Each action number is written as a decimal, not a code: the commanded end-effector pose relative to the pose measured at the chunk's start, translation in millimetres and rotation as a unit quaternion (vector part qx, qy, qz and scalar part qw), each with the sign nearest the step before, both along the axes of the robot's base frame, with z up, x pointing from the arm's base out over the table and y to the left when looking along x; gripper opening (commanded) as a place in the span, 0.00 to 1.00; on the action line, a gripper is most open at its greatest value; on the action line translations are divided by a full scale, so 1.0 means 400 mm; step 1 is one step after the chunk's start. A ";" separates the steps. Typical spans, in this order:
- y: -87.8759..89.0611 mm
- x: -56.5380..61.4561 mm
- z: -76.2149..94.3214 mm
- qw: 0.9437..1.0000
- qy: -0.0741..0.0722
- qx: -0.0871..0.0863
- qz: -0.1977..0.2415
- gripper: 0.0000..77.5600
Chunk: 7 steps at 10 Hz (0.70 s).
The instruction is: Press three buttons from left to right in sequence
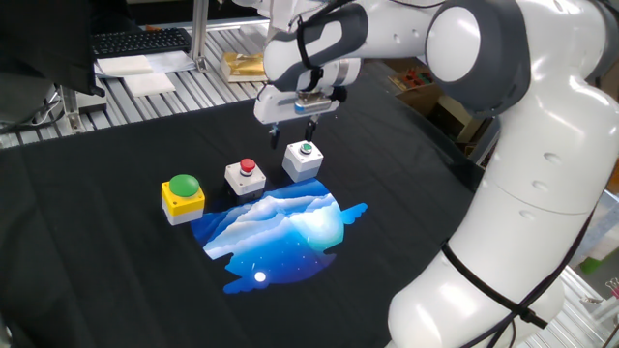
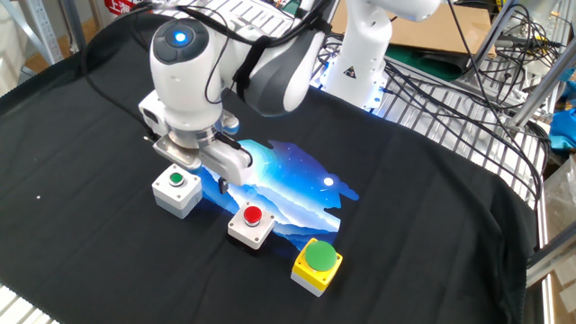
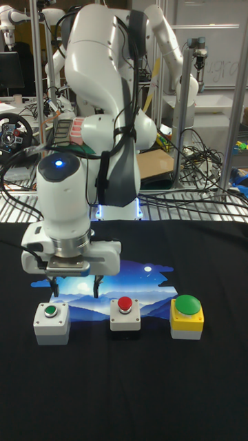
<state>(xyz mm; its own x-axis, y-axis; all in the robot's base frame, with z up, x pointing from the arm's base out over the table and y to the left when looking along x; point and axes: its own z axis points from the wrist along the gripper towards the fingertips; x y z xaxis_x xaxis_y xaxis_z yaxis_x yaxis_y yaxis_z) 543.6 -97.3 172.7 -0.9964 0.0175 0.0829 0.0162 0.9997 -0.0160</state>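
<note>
Gripper hung open and empty above the cloth, just behind the buttons.

From my station I saw a clear gap between its fingers, nothing held. It sat behind the small green button and the red button; the big green dome button stood farthest away, all three in a row beside the blue patch.

Claw above cloth between small green button and red button.

light: bright, even, overhead | shadows: faint on black cloth | focus: sharp | glare: white arm shells
</note>
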 end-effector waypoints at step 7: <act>-0.030 0.068 -0.041 1.000 0.022 0.009 0.009 1.00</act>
<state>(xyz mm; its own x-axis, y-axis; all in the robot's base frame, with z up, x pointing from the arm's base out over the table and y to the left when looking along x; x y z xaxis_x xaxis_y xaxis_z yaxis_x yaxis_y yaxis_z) 570.7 -109.1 157.5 -0.9915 -0.0082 0.1296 -0.0079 1.0000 0.0025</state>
